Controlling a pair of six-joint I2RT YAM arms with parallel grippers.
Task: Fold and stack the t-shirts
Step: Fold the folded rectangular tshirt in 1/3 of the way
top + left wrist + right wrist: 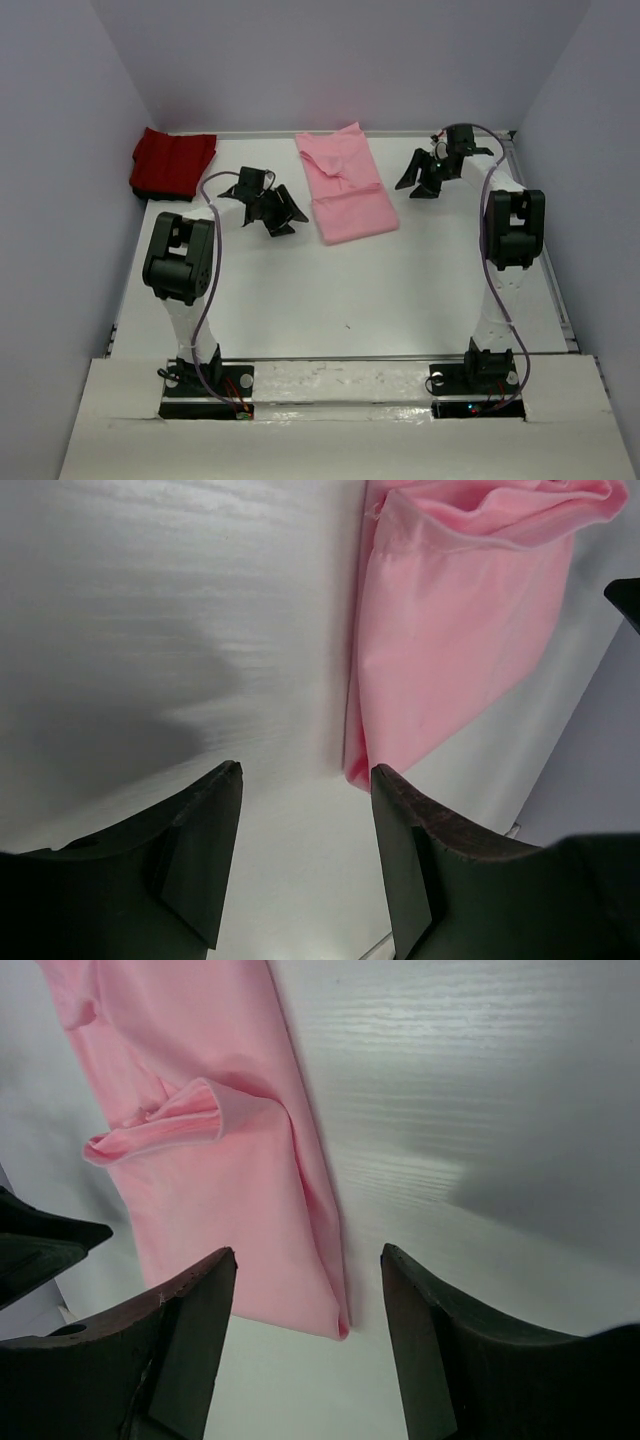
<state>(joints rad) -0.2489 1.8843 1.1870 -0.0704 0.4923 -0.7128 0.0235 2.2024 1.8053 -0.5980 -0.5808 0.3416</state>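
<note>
The light pink t-shirt (346,186) lies folded into a long strip at the back middle of the table, a sleeve fold showing on top. The deep red t-shirt (172,162) sits folded in the back left corner. My left gripper (293,223) hangs open just left of the pink strip's near end, nothing between its fingers. In the left wrist view the pink t-shirt (450,630) ends by the right fingertip of the left gripper (305,770). My right gripper (411,190) is open just right of the strip; its wrist view shows the gripper (308,1252) above the pink corner (220,1160).
White walls (60,150) close in the table on the left, back and right. The red t-shirt lies against the left wall. A metal rail (545,250) runs along the table's right edge. Both arm bases (205,385) stand at the near edge.
</note>
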